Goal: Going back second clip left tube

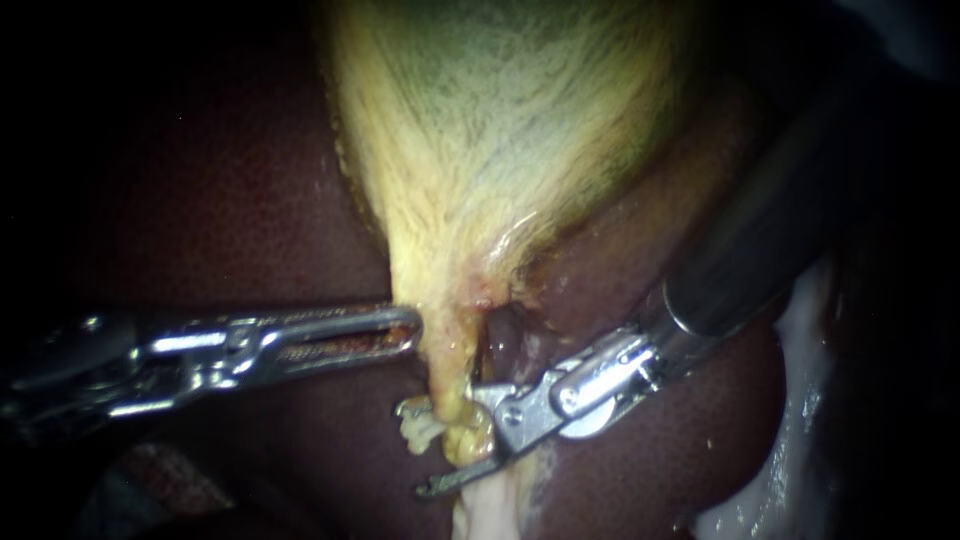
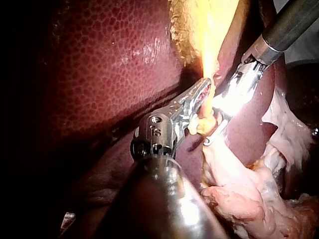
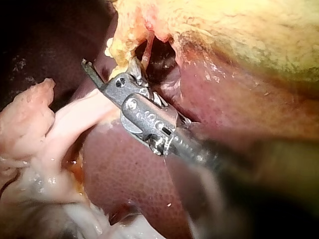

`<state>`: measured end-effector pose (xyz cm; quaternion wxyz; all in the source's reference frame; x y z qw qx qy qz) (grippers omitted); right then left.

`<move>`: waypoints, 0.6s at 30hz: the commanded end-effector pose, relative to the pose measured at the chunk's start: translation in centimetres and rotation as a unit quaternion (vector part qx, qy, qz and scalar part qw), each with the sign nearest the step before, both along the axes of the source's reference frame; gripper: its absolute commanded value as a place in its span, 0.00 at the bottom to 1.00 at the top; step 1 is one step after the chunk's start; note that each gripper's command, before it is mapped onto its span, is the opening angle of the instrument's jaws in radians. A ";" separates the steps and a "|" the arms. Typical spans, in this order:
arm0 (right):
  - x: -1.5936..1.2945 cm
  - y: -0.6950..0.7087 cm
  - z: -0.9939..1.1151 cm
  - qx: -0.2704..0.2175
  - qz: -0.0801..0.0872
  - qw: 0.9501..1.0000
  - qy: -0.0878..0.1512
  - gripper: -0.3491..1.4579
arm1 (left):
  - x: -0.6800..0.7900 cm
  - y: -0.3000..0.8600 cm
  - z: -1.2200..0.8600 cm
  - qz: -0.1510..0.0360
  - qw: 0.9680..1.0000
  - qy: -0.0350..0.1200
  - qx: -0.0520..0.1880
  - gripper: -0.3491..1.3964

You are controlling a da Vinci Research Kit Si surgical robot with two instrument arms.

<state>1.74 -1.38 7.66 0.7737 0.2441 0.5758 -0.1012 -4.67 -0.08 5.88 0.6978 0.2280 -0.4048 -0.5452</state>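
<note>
Right instrument (image 1: 450,440): 2 jaws apart, straddling the left tube (image 1: 445,360) (a pale yellow, fibrous stalk tapering down from the gallbladder (image 1: 500,120)). Left instrument (image 1: 408,327): slotted steel tip touches the tube's side; whether it clamps cannot be told. Dark, pebbled liver (image 1: 200,200) surrounds both.

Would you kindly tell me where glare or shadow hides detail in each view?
Endoscope view: the left instrument fades into shadow toward the edge, the gallbladder well lit. Left wrist view: glare bleaches the tube and the right instrument. Right wrist view: that instrument's shaft sinks into darkness.
</note>
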 end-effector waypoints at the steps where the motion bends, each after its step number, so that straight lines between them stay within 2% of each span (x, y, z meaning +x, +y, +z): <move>1: 0.01 0.00 -0.01 -0.001 0.001 1.000 0.002 0.52 | 0.00 0.00 0.00 0.000 1.000 0.000 0.000 0.00; 14: -0.08 0.14 -0.04 0.006 0.000 1.000 0.003 0.52 | 0.00 0.00 0.00 0.000 1.000 0.000 0.000 0.00; 18: 0.00 0.12 -0.01 0.008 0.001 1.000 0.001 0.52 | -0.01 0.00 0.00 0.000 1.000 0.000 0.000 0.00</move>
